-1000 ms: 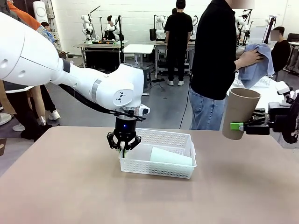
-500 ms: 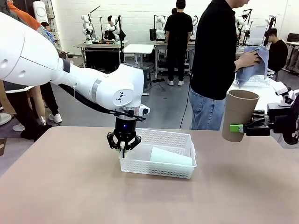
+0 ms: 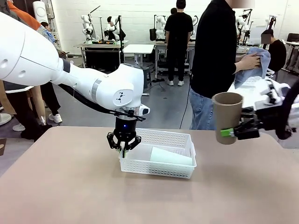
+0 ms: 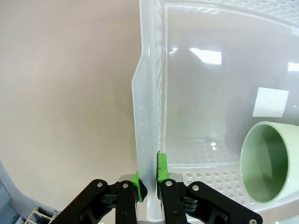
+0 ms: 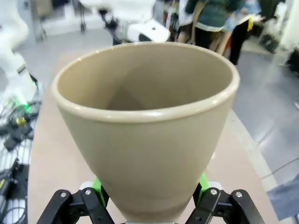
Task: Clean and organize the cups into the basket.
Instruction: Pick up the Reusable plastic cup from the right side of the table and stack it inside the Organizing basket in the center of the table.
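The left gripper point(image 3: 124, 148) pinches the basket point(image 3: 154, 168) wall tight, while the right gripper point(image 3: 229, 132) clasps a tan cup point(image 3: 227, 114) aloft between part-spread fingers, so next, I'd say, it carries the cup over the basket.

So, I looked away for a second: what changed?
The right claw carried its tan cup leftward, toward the basket, still gripping it. The left claw stays shut on the basket's wall; the mint cup lies inside as before.
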`<state>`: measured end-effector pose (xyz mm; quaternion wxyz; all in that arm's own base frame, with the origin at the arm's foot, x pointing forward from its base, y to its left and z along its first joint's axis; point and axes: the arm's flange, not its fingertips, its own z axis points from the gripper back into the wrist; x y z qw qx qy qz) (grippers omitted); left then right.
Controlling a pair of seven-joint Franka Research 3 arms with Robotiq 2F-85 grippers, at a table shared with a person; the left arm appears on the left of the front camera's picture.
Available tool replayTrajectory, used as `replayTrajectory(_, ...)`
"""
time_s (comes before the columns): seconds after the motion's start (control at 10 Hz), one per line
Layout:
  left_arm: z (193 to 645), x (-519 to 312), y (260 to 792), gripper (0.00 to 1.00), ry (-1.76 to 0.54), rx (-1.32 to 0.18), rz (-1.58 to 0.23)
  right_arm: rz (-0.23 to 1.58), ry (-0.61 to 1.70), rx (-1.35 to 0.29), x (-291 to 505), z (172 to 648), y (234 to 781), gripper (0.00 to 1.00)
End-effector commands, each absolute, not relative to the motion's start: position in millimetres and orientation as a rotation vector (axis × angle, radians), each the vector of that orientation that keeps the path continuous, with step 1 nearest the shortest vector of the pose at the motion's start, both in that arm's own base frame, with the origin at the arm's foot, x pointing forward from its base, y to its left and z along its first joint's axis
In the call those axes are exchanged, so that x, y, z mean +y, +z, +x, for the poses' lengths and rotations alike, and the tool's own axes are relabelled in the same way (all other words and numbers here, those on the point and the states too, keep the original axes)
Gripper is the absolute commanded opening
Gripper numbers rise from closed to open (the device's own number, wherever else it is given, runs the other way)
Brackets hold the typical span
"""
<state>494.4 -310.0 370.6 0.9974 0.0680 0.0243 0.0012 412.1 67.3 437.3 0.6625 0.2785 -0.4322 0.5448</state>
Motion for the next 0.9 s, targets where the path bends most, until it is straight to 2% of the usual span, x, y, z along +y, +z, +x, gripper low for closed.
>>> replayTrajectory(0.0,494.1,-309.1,369.7,0.00,-0.002,0.049,0.140,0.525,1.324,-0.856,117.9,429.1,458.0,0.81)
replayTrajectory(0.4,494.1,-309.1,369.7,0.00,-0.002,0.049,0.140,0.383,1.484,-0.619,192.2,448.8,453.6,0.81)
replayTrajectory(0.8,494.1,-309.1,369.7,0.00,-0.002,0.049,0.140,0.261,1.518,-0.413,240.0,461.2,444.0,0.81)
